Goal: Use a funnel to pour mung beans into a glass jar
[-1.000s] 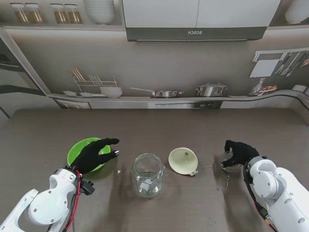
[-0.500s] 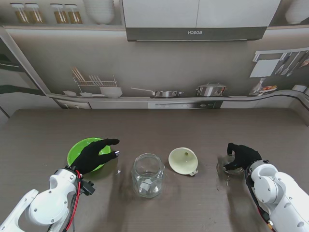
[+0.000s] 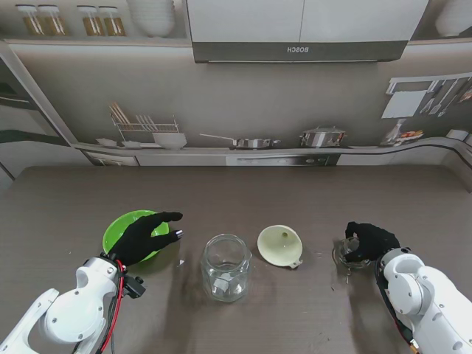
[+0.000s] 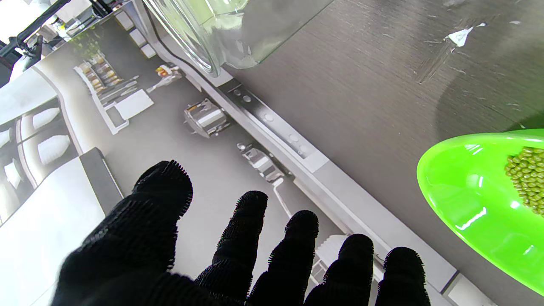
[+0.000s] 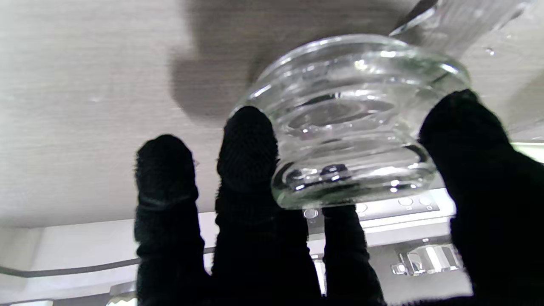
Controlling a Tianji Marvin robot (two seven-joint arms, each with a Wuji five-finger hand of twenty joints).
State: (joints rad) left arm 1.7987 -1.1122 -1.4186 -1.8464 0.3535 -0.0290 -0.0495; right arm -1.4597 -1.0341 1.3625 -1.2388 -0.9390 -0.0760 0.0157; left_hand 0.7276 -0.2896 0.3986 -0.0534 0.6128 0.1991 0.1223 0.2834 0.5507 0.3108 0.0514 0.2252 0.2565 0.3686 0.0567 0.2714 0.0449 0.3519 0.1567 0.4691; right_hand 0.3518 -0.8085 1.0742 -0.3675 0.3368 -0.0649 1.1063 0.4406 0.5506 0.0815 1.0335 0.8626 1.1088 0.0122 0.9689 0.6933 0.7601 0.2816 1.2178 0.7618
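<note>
Drawing nearer, our right hand (image 3: 371,240) is clasping the glass lid (image 3: 349,254). Our left hand (image 3: 144,236) is hovering spread over the bowl (image 3: 118,226). Next, we judge, the funnel (image 3: 279,245) needs seating in the jar (image 3: 226,266).

Bench (image 3: 243,195): you see dark wood grain running across the whole width.
Glass jar (image 3: 226,267): stands open and upright at the middle, near you.
Funnel (image 3: 280,245): cream, lying just right of the jar, apart from it.
Green bowl (image 3: 127,227): sits left of the jar.
Left hand (image 3: 145,236): black-gloved, fingers spread, over the bowl's right side.
Right hand (image 3: 370,240): curled around a small glass lid (image 3: 349,254) at your far right.
</note>
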